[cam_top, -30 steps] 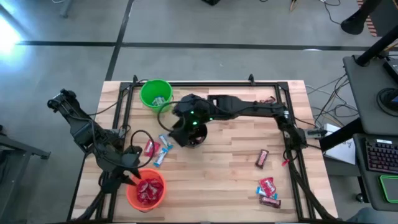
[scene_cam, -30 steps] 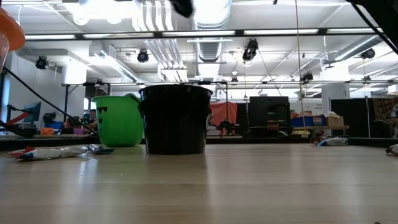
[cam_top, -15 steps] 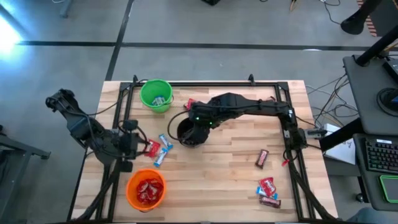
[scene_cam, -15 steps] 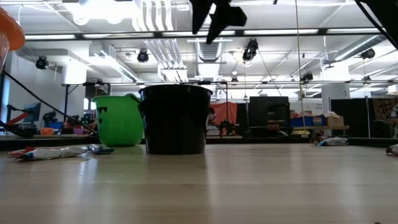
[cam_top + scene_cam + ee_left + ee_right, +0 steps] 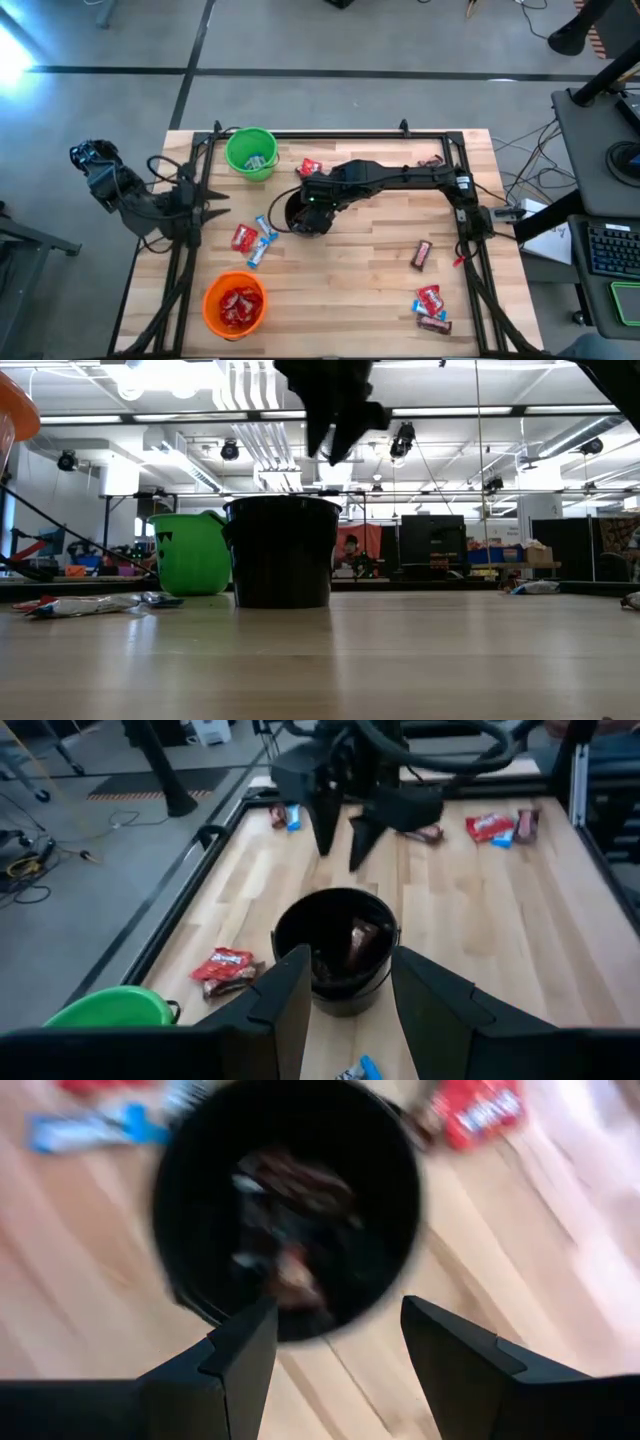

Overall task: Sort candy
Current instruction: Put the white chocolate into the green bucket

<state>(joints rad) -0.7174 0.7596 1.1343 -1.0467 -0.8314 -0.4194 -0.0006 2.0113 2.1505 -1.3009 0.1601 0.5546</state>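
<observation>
While the right end effector (image 5: 308,197) hung just above the black cup (image 5: 308,214), its two fingers (image 5: 237,1365) were spread apart with nothing between them, and the right wrist view looked straight down past them into the cup's mouth. Dark brown candy (image 5: 358,941) lay inside the black cup, seen in both wrist views.

The black cup stood near the middle of the wooden bench (image 5: 360,290). On the far side of it from the right arm's base sat the green cup (image 5: 250,153), with a pale wrapped piece inside. A red candy (image 5: 309,167) lay on the bench close beside the black cup, between it and the bench's rear rail. On the black cup's other side, toward the left arm, lay a red candy (image 5: 241,238) and two blue-and-white candies (image 5: 262,243), close together. Farther from the black cup in that direction stood the orange cup (image 5: 234,303), filled with red wrappers.

Well apart from the black cup, toward the right arm's base, a dark brown candy (image 5: 422,254) lay alone, and beyond it a small cluster of red, blue and brown candies (image 5: 430,306) near the bench's corner.

The left end effector (image 5: 208,198) hovered over the bench edge beyond the loose candies, its fingers (image 5: 293,1000) parted and empty, pointed toward the black cup. In the low view the right arm's dark fingers showed above the black cup's rim.
</observation>
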